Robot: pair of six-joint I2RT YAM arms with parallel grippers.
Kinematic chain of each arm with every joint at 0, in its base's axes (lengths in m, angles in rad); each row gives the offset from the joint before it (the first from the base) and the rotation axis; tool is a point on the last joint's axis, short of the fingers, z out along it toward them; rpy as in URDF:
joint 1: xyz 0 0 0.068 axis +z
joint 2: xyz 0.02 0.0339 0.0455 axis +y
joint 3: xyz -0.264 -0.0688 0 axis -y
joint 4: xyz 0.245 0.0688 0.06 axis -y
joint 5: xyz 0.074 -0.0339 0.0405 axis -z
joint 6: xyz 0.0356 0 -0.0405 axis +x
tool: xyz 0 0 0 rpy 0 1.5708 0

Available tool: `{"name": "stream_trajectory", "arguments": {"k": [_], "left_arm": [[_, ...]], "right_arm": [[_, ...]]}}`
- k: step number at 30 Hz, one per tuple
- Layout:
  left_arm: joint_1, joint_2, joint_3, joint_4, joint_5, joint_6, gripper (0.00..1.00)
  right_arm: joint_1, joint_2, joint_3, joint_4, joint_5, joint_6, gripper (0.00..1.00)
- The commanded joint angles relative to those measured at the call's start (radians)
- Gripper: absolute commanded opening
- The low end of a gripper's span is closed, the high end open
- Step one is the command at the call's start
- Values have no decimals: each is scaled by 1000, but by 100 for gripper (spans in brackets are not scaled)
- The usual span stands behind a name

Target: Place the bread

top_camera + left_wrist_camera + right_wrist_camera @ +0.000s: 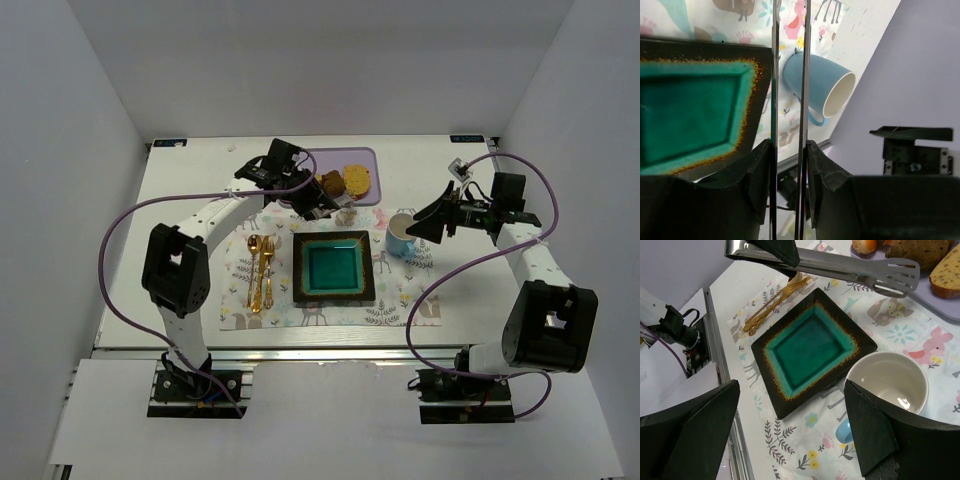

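The bread (358, 178), a golden-yellow slice with a brown crust, lies on the lilac board (330, 160) at the back; its edge shows in the right wrist view (947, 275). My left gripper (297, 187) is shut on metal tongs (322, 203), whose slotted tips (895, 272) hang over the placemat just short of the board, holding nothing. In the left wrist view the tongs' two arms (802, 75) run between my fingers (790, 150). The square teal plate (300, 270) with a dark rim (782, 407) is empty. My right gripper (430, 225) is open and empty above the mug.
A dark brown bun (330, 183) lies beside the bread, and a small orange-and-white roll (345, 213) lies by the board's near edge. A blue mug (400, 235) stands right of the plate (700, 50). Gold cutlery (260, 270) lies left of the plate on the patterned placemat (400, 300).
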Motion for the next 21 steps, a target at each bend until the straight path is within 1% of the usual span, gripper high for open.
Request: {"name": "stream_trajectory", "arguments": {"k": [1, 7, 12, 17, 21], "left_arm": [[1, -48, 16, 98, 29, -145, 42], [1, -19, 64, 100, 43, -234, 42], [1, -34, -22, 182, 76, -366, 43], [-4, -63, -57, 200, 66, -440, 43], [-5, -57, -64, 217, 43, -489, 43]], "right_arm": [[-3, -32, -7, 1, -36, -10, 89], [-3, -29, -15, 8, -47, -8, 89], [-3, -29, -8, -3, -48, -17, 89], [-3, -28, -8, -2, -53, -18, 89], [-3, -25, -4, -3, -57, -18, 89]]}}
